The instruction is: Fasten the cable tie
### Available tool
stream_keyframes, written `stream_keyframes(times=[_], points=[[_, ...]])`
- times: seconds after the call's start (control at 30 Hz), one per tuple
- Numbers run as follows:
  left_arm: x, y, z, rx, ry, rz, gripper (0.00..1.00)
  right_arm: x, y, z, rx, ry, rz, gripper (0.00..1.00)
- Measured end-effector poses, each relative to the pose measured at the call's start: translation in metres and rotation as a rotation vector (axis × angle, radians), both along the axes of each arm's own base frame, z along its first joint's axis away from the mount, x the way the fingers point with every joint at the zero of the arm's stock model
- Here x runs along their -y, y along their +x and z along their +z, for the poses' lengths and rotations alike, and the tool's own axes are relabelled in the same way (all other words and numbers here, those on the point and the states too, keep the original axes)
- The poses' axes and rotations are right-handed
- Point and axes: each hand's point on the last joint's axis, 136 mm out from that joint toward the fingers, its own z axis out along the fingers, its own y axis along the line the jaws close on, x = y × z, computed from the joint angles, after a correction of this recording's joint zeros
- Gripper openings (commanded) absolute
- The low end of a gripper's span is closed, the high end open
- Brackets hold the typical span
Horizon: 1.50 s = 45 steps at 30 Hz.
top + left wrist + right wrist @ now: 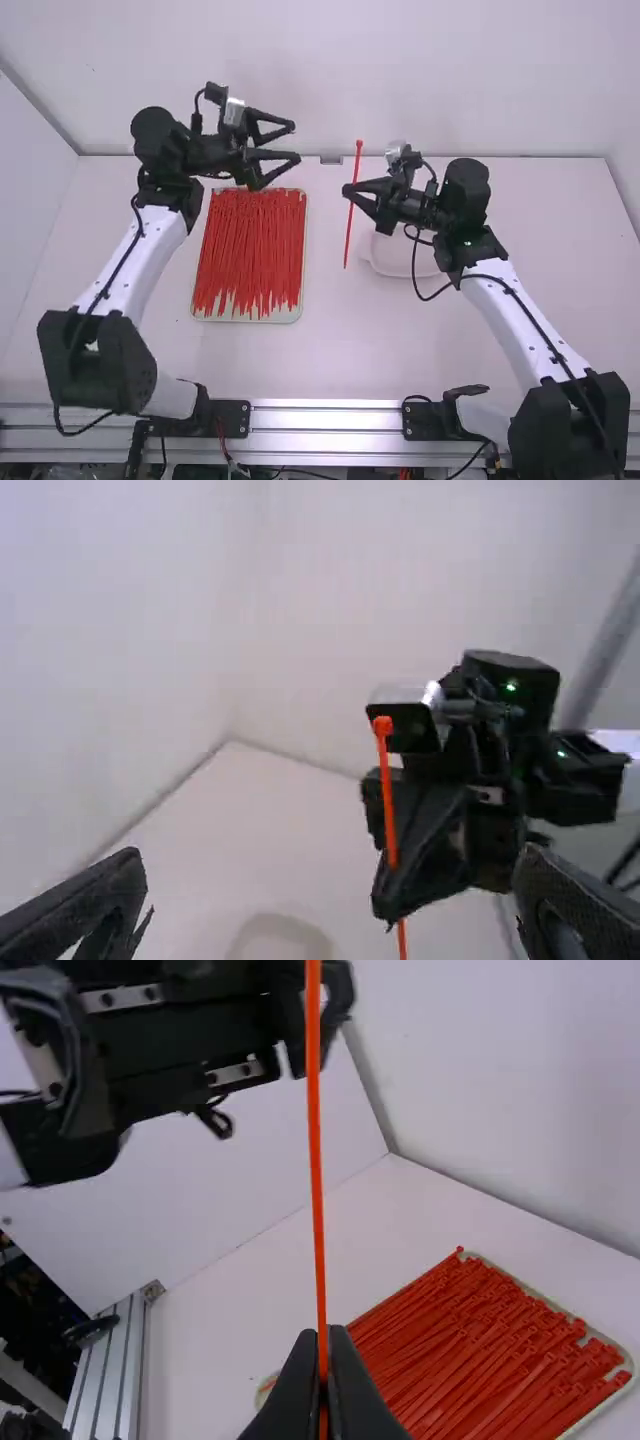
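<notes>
A single red cable tie [352, 200] stands nearly upright above the table, head end up, pinched near its middle by my right gripper [350, 193]. In the right wrist view the two fingers of that gripper [322, 1348] are shut on the tie [315, 1160], which runs straight up between them. My left gripper [295, 142] hangs open above the far end of the tray, a short way left of the tie and apart from it. In the left wrist view my left gripper [330, 920] has its fingers spread wide, and beyond them is the tie [385, 780] in the right gripper [398, 895].
A tray [296, 318] full of red cable ties [250, 255] lies on the white table below the left gripper, also seen as tray ties [490, 1360]. A shallow white dish [395, 264] sits under the right arm. White walls enclose the table at the back and sides.
</notes>
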Motion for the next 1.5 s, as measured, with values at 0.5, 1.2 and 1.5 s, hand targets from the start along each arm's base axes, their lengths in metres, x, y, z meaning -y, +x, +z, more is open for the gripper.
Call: stream_keyframes(times=[0.5,1.2,1.5], points=[[0.062,-0.042,0.001,0.043,0.033,-0.300,0.89,-0.005,-0.012,0.002,0.113,-0.022,0.077,0.00],[0.074,-0.041,0.005,0.043,0.014,-0.280,0.38,-0.016,-0.025,0.014,0.221,-0.007,0.150,0.00],[0.077,-0.041,0.006,0.040,0.008,-0.274,0.10,-0.016,-0.025,0.014,0.214,-0.005,0.150,0.00]])
